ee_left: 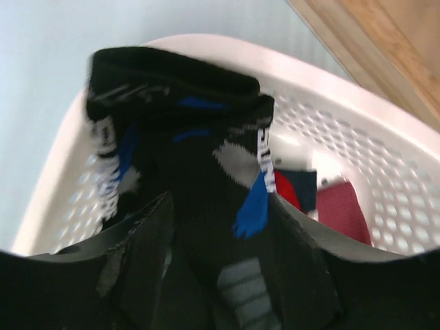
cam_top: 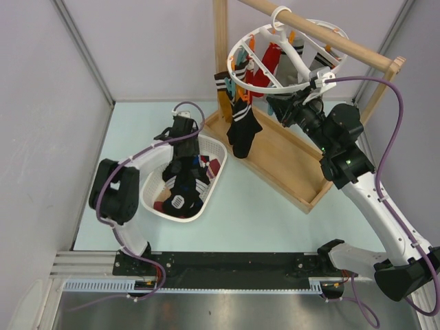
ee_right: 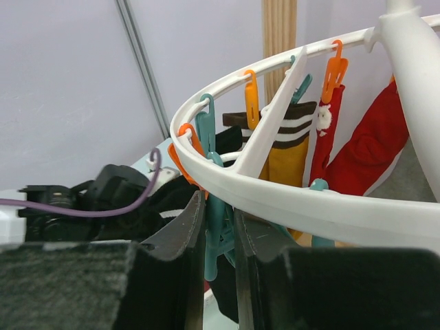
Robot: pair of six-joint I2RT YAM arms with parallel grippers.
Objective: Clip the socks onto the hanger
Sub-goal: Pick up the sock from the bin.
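At upper right of the overhead view, the white ring hanger (cam_top: 275,87) hangs by its hook from the wooden rail (cam_top: 323,34). Several socks are seen clipped to it, among them a black sock (cam_top: 244,130), a red sock (ee_right: 364,144) and a mustard striped sock (ee_right: 289,151).

The right gripper (ee_right: 218,210) is at the near rim of the ring. Its fingers are closed tight on a teal clip (ee_right: 218,247) hanging below that rim. No sock is in that clip.

At left centre of the overhead view, the left gripper (ee_left: 218,206) reaches into the white laundry basket (cam_top: 216,148) on the bench (cam_top: 261,213). A black sock with blue and white markings (ee_left: 199,137) runs between its fingers, which stand partly apart. They do not have it clamped yet. More socks lie at the basket bottom.

Assessment: the step in hand is fetching the next sock while the clip is made ready. The next move calls for a confirmed hold on the sock. It must then be raised clear of the basket and carried up and right to the ring, with its cuff fed into the clip's mouth.
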